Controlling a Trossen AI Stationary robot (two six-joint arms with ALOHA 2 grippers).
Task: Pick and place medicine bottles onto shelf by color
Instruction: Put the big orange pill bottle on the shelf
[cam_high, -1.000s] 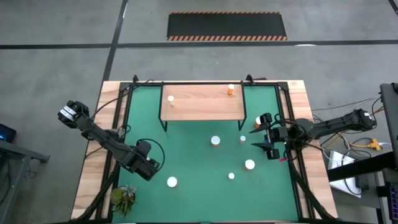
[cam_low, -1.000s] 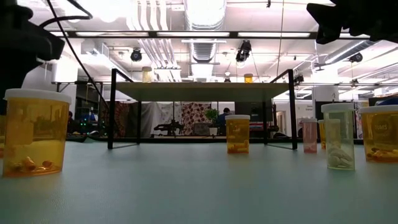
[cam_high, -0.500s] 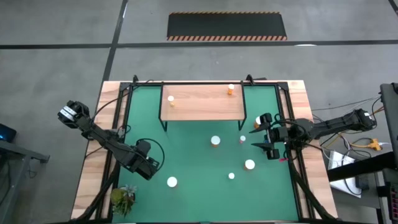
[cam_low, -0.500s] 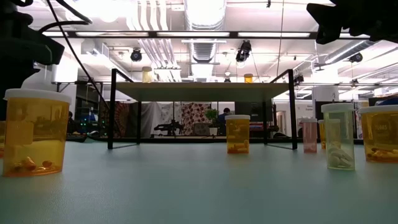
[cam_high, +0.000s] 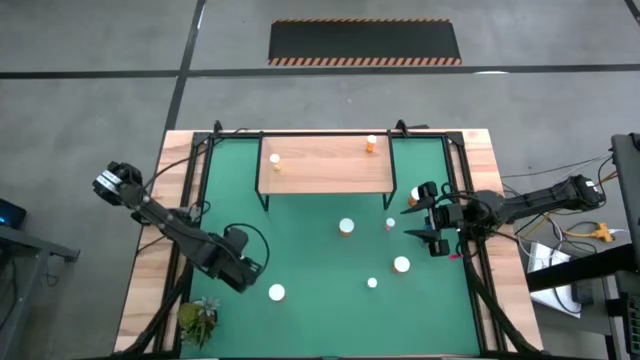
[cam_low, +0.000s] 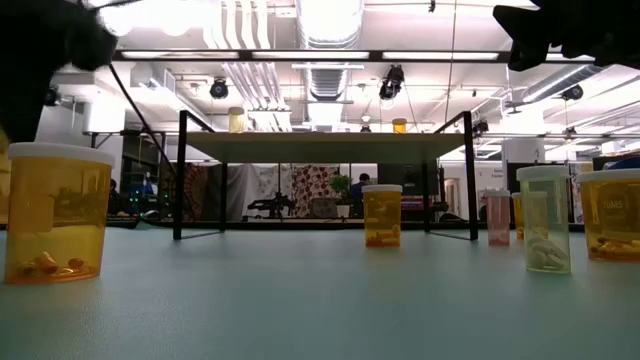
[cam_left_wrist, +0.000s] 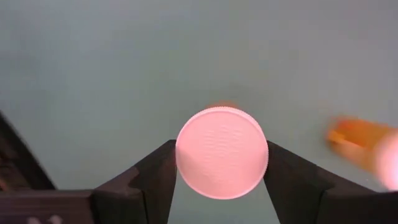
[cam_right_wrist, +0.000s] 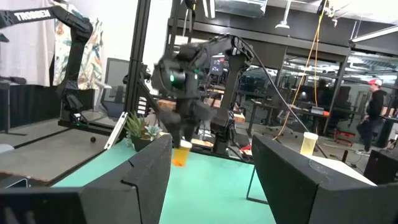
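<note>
Left tool (cam_high: 243, 272): fingers (cam_left_wrist: 155, 180) flank the white cap of an orange bottle (cam_left_wrist: 222, 160), both touching its rim; axis runs along the line of sight, cap toward the wrist. It is lifted off the tabletop (cam_high: 300, 240). Right wrist view shows this bottle hanging in the left tool.

A second bottle (cam_high: 276, 293) stands just beside, at about 4 o'clock from the left tool in the high view.

The shelf (cam_high: 325, 165) lies at roughly 1 o'clock, well apart, carrying two bottles already. Judgement: carry runs that way.

Right tool (cam_high: 426, 214): waits at the tabletop's right side, fingers spread, empty.
</note>
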